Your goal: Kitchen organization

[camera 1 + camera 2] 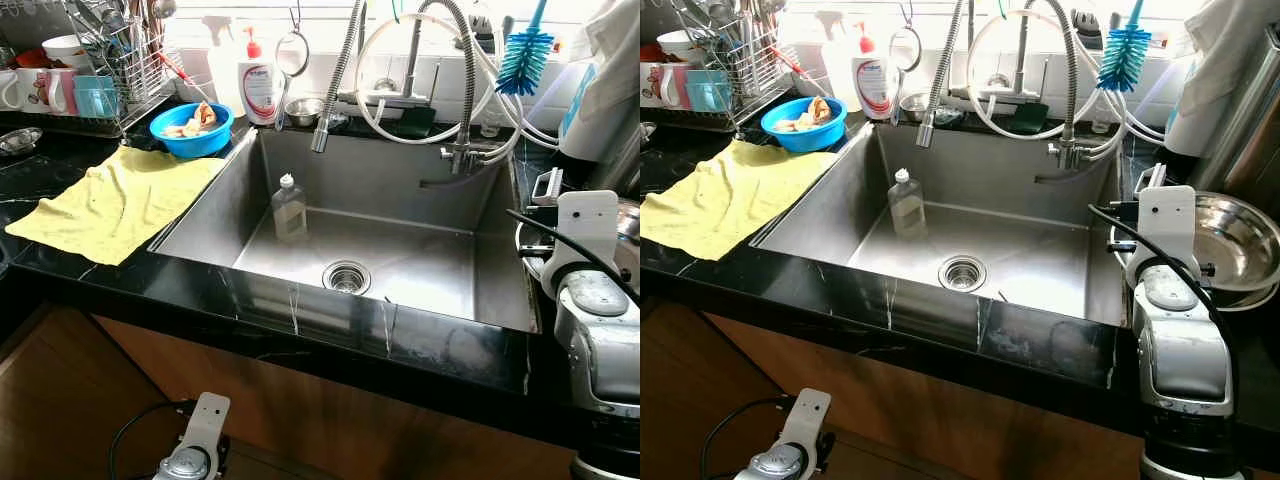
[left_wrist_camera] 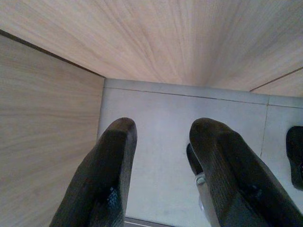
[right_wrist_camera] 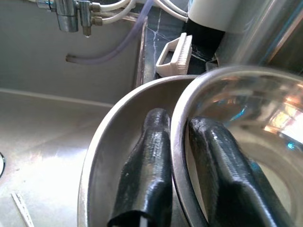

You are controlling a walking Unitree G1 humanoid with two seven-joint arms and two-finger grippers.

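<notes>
Right pincer [image 3: 182, 156] pinching rim of upper steel bowl [image 3: 246, 123], one finger inside, one outside; that bowl nested in second bowl [image 3: 109, 142] on worktop [image 1: 700, 265] right of sink [image 1: 980, 240]. Left pincer [image 2: 161, 165] hanging low by cabinet, fingers apart, holding nothing. Bottle [image 1: 905, 203] upright in sink; yellow cloth [image 1: 725, 195] left.

We see a brushed steel sink [image 1: 400, 250], glossy black marble surface [image 1: 120, 275], soft yellow cloth [image 1: 110, 200], shiny blue plastic bowl [image 1: 190, 130], polished metal bowl [image 1: 1240, 240], matt wood cabinet [image 2: 47, 132].
</notes>
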